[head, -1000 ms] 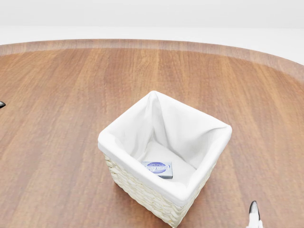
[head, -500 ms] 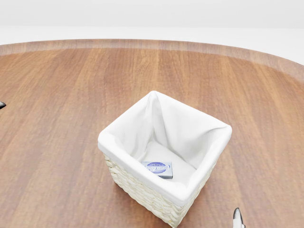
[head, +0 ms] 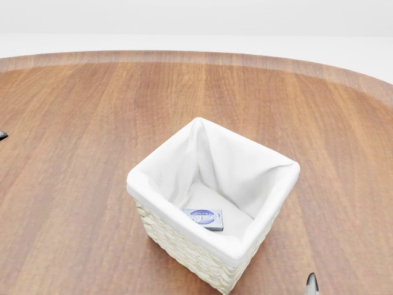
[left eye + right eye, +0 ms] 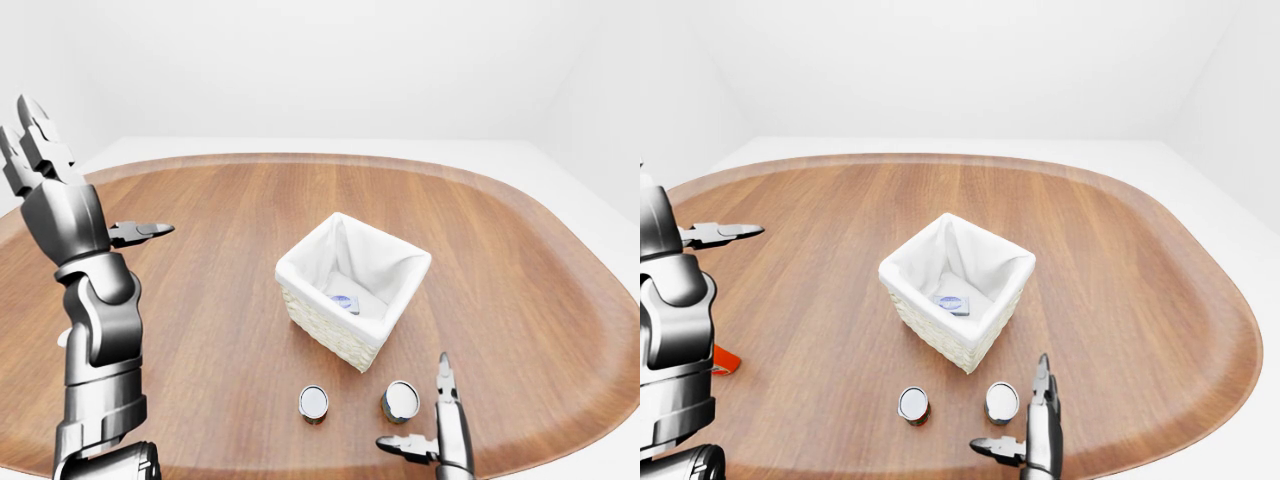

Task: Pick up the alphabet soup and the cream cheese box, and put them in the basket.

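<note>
Over the last second only the right hand (image 4: 438, 432) has shifted in the head view: its dark fingertip at the bottom edge slid left and now shows lower, while the basket (image 3: 161, 166) and the table (image 3: 73, 123) hold the same place, so the camera has not moved.

The cream cheese box (image 3: 204, 219) already lies flat on the white liner inside the basket. Two upright cans stand on the table below the basket in the eye views, the left can (image 4: 314, 402) and the right can (image 4: 401, 399); their labels are too small to tell which is the alphabet soup. The right hand is spread and empty, one finger pointing up just beside the right can, the thumb pointing left below it. The left hand (image 4: 60, 185) is raised high at the left, fingers loose, holding nothing.

The likely trouble is a sideways nudge: the extended finger stands so near the right can that a reach could tip or roll it toward the table's edge. Picking the wrong can is the other risk, since they look alike from above.
</note>
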Motion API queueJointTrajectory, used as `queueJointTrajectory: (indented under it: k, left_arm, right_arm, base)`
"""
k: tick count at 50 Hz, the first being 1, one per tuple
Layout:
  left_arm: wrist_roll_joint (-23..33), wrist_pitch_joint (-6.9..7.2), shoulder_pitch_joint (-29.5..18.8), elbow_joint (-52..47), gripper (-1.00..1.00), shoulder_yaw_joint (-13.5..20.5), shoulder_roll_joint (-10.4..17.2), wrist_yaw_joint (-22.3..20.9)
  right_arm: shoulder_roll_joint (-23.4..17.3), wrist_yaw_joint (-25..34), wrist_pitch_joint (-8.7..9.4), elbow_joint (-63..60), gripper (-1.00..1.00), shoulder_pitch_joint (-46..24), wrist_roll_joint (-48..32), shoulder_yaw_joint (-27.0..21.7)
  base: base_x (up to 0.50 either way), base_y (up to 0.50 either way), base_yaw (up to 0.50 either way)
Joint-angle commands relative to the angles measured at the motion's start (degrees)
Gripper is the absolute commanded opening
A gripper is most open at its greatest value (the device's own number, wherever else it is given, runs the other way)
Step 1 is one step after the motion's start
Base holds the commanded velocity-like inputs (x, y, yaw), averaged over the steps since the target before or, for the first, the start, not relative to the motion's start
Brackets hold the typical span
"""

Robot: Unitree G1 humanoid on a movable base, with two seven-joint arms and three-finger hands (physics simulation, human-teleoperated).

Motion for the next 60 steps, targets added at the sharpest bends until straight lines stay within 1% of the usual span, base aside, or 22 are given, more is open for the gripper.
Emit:
queueJointTrajectory:
  k: [1,6,13,15,27,30,34,43,48,55,59,60]
  left_arm:
    - [0.0,0.00,-0.1,0.1,1.00,-0.1,0.0,-0.1]
    - [0.0,0.00,0.0,0.2,1.00,-0.1,0.0,0.2]
    - [0.0,0.00,0.1,-0.3,1.00,0.0,0.0,-0.2]
    - [0.0,0.00,0.0,0.6,1.00,-0.1,0.0,0.4]
    - [-0.1,0.00,0.1,-0.2,1.00,0.0,0.0,-0.1]
    - [-0.1,0.00,0.1,-0.2,1.00,0.0,-0.1,-0.1]
    - [-0.2,0.00,0.1,0.1,1.00,0.0,-0.1,0.1]
    - [-0.2,0.00,0.1,-0.5,1.00,0.1,0.0,-0.3]
    - [-0.3,0.00,0.0,0.4,1.00,0.0,0.0,0.3]
    - [-0.4,0.00,-0.1,1.0,1.00,-0.1,0.0,0.6]
    - [-0.4,0.00,-0.1,0.7,1.00,-0.1,0.0,0.4]
    - [-0.3,0.00,0.0,0.2,1.00,-0.1,0.0,0.2]
  right_arm:
    - [2.0,0.0,0.00,4.3,1.00,-2.6,0.4,-2.9]
    - [2.8,0.0,0.00,8.3,1.00,-3.6,-0.2,-3.8]
    - [3.4,0.0,0.00,8.9,1.00,-4.1,-0.5,-4.3]
    - [3.7,0.0,0.00,9.1,1.00,-4.2,1.2,-4.2]
    - [4.4,0.0,0.00,10.2,1.00,-6.9,-0.2,-4.8]
    - [4.8,0.0,0.00,10.9,1.00,-7.6,1.3,-4.9]
    - [5.0,0.0,0.00,14.1,1.00,-9.2,0.4,-5.3]
    - [5.4,0.0,0.00,17.6,1.00,-10.5,0.6,-6.3]
    - [5.7,0.0,0.00,20.3,1.00,-12.1,0.3,-6.7]
    - [6.1,0.0,0.00,16.8,1.00,-12.2,0.3,-6.7]
    - [6.2,0.0,0.00,17.0,1.00,-12.8,0.1,-6.7]
    - [6.2,0.0,0.00,17.8,1.00,-13.3,-1.1,-6.6]
  base:
    - [0.00,0.00,0.00]
    - [0.00,0.00,0.00]
    - [0.00,0.00,0.00]
    - [0.00,0.00,0.00]
    - [0.00,0.00,0.00]
    - [0.00,0.00,0.00]
    - [0.00,0.00,0.00]
    - [0.00,0.00,0.00]
    - [0.00,0.00,0.00]
    - [0.00,0.00,0.00]
    - [0.00,0.00,0.00]
    - [0.00,0.00,0.00]
